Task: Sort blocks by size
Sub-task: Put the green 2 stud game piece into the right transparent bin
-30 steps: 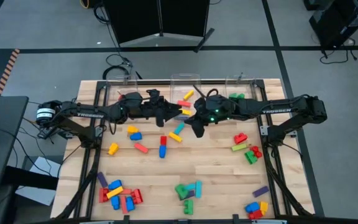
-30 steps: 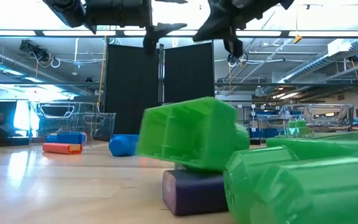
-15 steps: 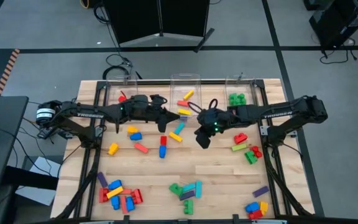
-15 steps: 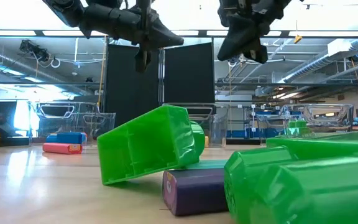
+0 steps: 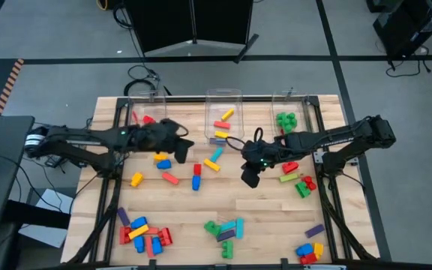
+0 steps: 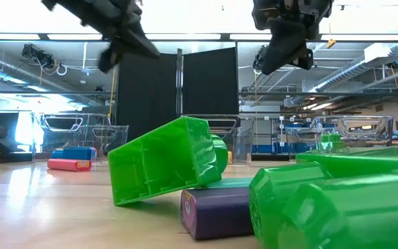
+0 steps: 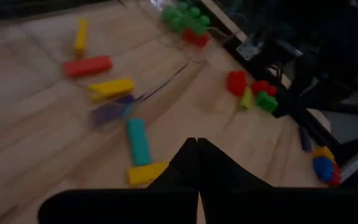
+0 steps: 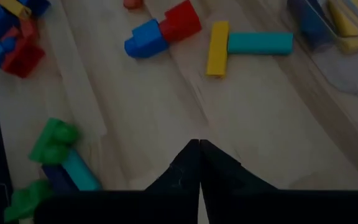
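Few blocks (image 5: 221, 124) are binned: some in the middle bin (image 5: 223, 96), green ones in the right bin (image 5: 289, 97). Most are loose across the table (image 5: 261, 202). Left gripper (image 5: 178, 152) and right gripper (image 5: 249, 178) are both clenched empty, hovering mid-table. Sorting is barely started.

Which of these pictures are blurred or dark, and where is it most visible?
Left wrist view: dim and smeared, the cyan block and yellow block have soft edges. Right wrist view: dim too, but the red block stays crisp. Low view: the near green block is out of focus. High view: evenly lit, sharp.
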`<state>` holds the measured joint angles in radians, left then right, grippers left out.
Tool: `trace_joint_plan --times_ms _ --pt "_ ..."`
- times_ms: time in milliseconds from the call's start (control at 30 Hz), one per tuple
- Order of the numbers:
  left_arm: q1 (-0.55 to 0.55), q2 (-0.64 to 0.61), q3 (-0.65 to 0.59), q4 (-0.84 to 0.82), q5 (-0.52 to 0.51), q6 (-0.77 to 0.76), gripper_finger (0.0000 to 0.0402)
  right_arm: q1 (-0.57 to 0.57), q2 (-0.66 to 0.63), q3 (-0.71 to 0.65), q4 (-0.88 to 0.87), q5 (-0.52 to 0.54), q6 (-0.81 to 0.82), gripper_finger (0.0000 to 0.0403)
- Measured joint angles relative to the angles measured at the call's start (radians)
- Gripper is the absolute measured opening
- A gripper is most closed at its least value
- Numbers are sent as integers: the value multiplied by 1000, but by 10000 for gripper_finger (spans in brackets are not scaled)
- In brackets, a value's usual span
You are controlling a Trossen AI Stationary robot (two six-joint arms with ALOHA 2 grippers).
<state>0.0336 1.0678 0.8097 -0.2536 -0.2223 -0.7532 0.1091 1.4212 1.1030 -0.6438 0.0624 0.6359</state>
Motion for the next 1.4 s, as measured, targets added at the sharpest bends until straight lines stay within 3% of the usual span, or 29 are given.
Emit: trace_joint_plan --times_ms 200,433,700,900,1167,1400 --pt "-201 -39 96 -273 -233 -132 1 3 0 0 -9 9 -16 33" --pt "-409 93 297 -484 -387 -200 1 3 0 0 -9 16 -36 14" --pt "-547 249 468 -626 -375 -199 1 21 0 0 -8 16 -38 22" --pt "-618 295 506 -639 -369 -250 1 71 0 0 -8 18 -22 15" --pt "-712 286 506 -756 -343 -250 4 186 1 12 0 150 120 6" --pt "-782 286 486 -847 -292 -240 5 278 27 113 -4 262 226 3"
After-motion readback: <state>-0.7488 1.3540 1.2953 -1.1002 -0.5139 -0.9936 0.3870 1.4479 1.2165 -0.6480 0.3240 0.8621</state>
